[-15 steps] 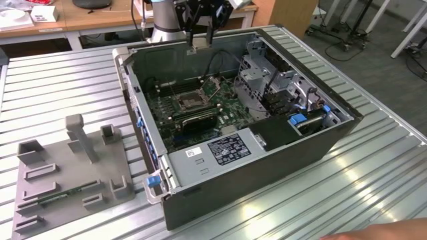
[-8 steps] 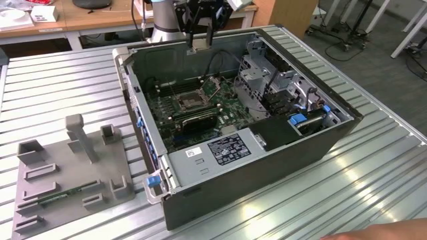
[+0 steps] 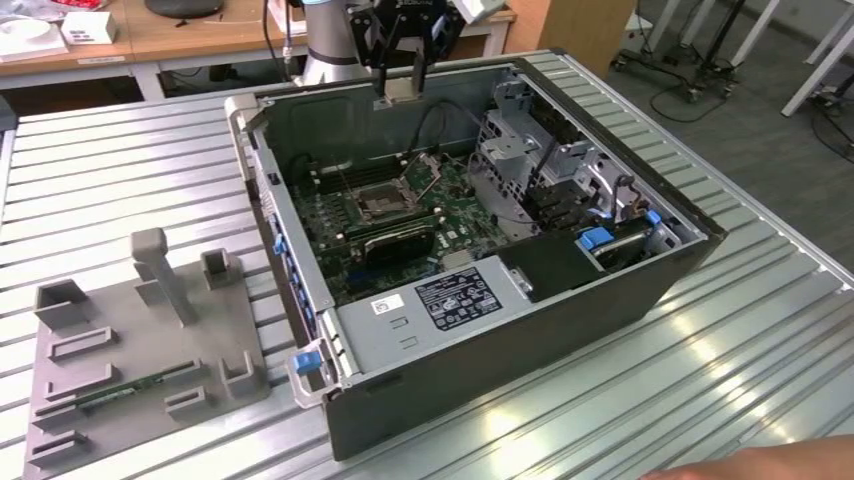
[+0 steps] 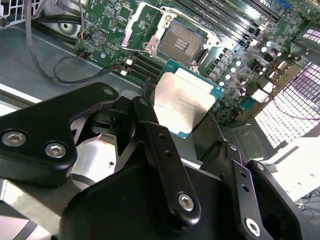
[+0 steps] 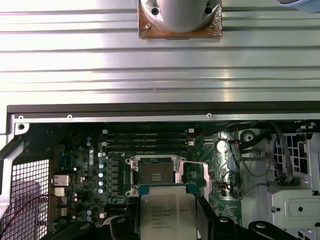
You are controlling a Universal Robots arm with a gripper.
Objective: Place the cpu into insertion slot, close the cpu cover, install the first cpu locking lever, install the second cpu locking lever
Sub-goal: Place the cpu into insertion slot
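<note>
Silver-rimmed insertion slot lay open on the green board, the cpu cover standing raised beside it. Farther back and well above, over the far wall of the case, the gripper pinched the cpu by two opposite edges; the slot lay below and nearer than the jaws, well apart.

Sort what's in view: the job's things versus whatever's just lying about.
Job in hand:
cpu, held in the gripper
insertion slot, empty
cpu cover, raised open

Lying about:
memory slots
drive cage
grey fixture tray
</note>
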